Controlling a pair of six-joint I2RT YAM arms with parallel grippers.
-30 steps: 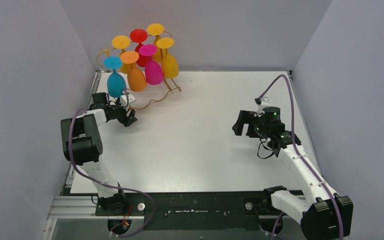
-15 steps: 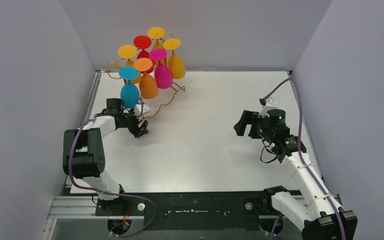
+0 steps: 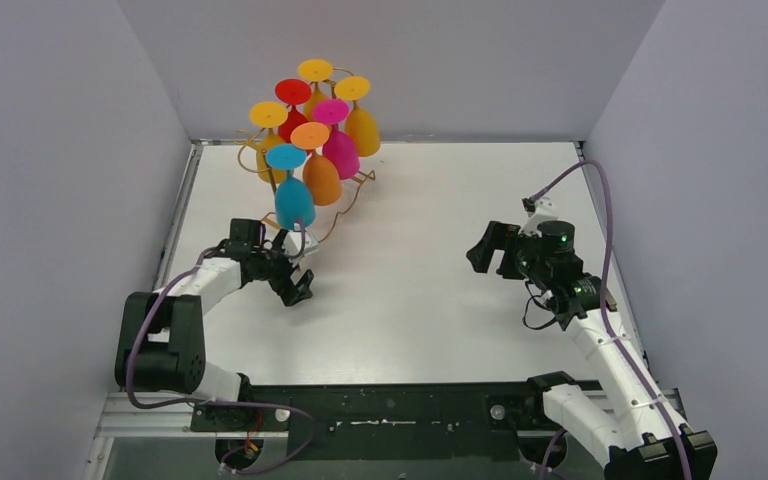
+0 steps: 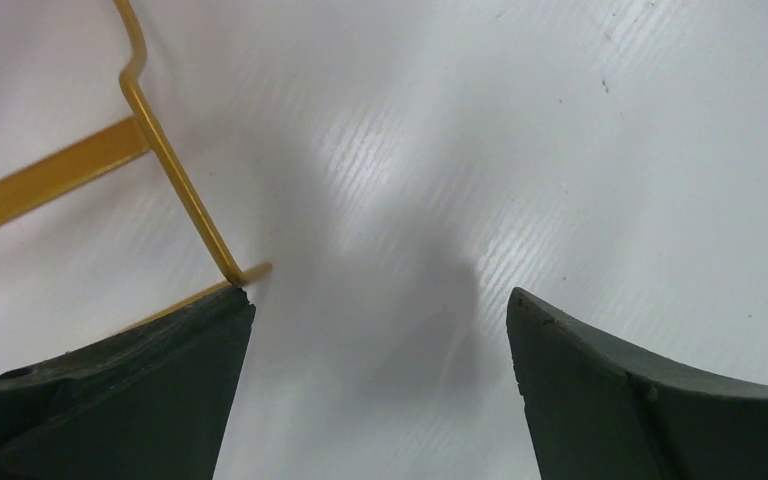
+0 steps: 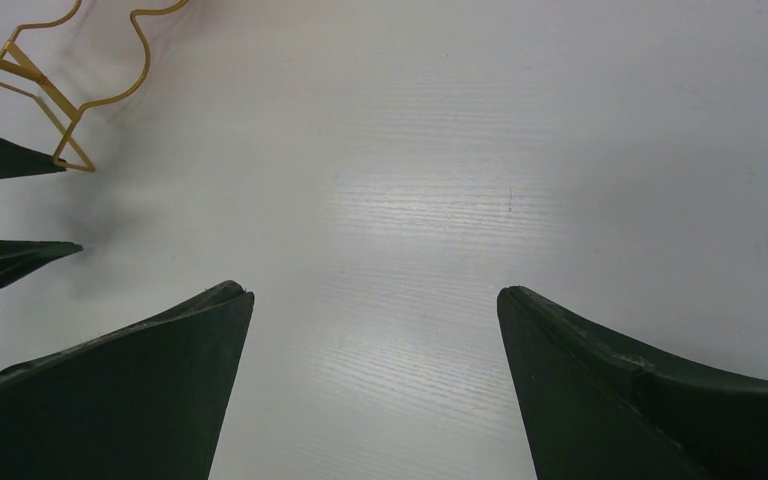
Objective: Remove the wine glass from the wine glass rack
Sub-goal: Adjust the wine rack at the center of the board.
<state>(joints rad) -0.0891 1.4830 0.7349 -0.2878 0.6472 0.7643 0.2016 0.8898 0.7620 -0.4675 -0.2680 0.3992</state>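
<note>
The gold wire wine glass rack [image 3: 358, 181] stands at the table's back left with several coloured wine glasses hanging bowl-down. The blue wine glass [image 3: 294, 203] hangs nearest the front, the orange one [image 3: 321, 180] and the magenta one [image 3: 341, 154] behind it. My left gripper [image 3: 298, 276] is low at the rack's front corner and open. In the left wrist view the rack's base wire [image 4: 175, 185] ends at the tip of the left finger [image 4: 160, 370], and nothing lies inside the left gripper [image 4: 380, 300]. My right gripper [image 3: 486, 249] hovers open over bare table at the right, far from the rack.
Grey walls close in the white table [image 3: 440, 190] on the left, back and right. The right wrist view shows the rack's base corner [image 5: 55, 110] and the left gripper's fingers [image 5: 10, 160] at its far left edge. The right gripper [image 5: 375, 295] has only table under it.
The rack with its glasses slid right and toward the front along with my left gripper. The left jaws then opened off the base wire. The right arm shifted slightly.
</note>
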